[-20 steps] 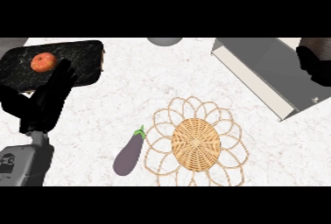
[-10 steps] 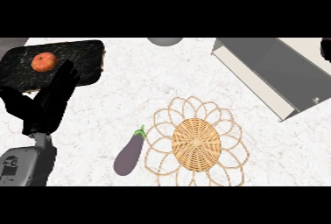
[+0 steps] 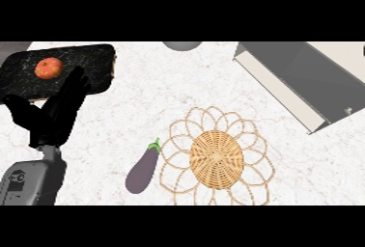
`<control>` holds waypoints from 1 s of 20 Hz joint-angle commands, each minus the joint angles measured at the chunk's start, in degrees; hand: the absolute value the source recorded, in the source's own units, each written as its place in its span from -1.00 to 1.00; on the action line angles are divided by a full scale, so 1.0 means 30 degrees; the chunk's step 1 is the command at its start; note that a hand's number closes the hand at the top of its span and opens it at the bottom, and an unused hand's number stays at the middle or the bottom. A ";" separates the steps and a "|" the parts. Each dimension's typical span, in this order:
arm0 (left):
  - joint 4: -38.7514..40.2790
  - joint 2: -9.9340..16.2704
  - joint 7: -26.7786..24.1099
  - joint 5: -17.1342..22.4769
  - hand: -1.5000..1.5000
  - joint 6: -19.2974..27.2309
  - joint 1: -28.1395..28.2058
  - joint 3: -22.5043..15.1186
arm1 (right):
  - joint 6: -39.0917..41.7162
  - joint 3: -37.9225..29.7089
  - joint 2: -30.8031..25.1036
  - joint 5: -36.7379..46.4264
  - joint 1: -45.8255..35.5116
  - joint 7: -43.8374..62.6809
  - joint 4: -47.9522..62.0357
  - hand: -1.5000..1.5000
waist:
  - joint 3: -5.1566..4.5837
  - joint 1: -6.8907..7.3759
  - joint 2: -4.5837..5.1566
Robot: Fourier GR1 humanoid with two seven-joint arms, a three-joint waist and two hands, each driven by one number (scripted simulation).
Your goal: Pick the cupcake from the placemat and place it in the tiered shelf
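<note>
Nearest me lie the purple eggplant point(image 3: 144, 166) and, just beside it on the right, the woven placemat point(image 3: 216, 157), and I see no cupcake on it or anywhere on the counter. My left hand point(image 3: 55, 113) rests at the left, fingers straight and spread, tips over the edge of the dark board point(image 3: 92, 60) that carries a tomato point(image 3: 49, 68). Farther off at upper right stands the grey tiered shelf point(image 3: 299, 77)

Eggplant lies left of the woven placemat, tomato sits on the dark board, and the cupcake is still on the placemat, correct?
Not quite: the head view shows no cupcake on the woven placemat, which lies bare. The eggplant does lie left of it, and the tomato sits on the dark board.
</note>
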 commanded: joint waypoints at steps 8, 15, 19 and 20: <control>0.0335 0.0521 -0.0170 0.0371 0.00 -0.0779 -0.0177 0.0673 | -0.4802 -0.1685 -0.0982 0.0371 -0.1474 -0.4860 0.6508 -1.00 | 0.0010 0.0127 0.0069; -0.0391 -0.0023 -0.0300 -0.0147 0.00 -0.0505 0.0651 0.0172 | -0.4408 -0.2741 -0.3434 -0.1155 -0.4171 -0.5868 0.9687 -1.00 | 0.0005 0.0208 0.0066; -0.0347 -0.0174 0.0300 -0.0030 0.00 -0.0209 -0.0063 0.0233 | 0.1129 -0.3026 -0.5047 -0.3255 -0.3409 -0.4606 1.0483 -1.00 | 0.0006 0.0003 0.0012; 0.0363 -0.0368 -0.0807 0.0059 0.00 -0.0495 0.0517 0.0331 | 0.1486 -0.3610 -0.5169 -0.3796 -0.3135 -0.4428 1.1122 -1.00 | 0.0002 -0.0040 0.0039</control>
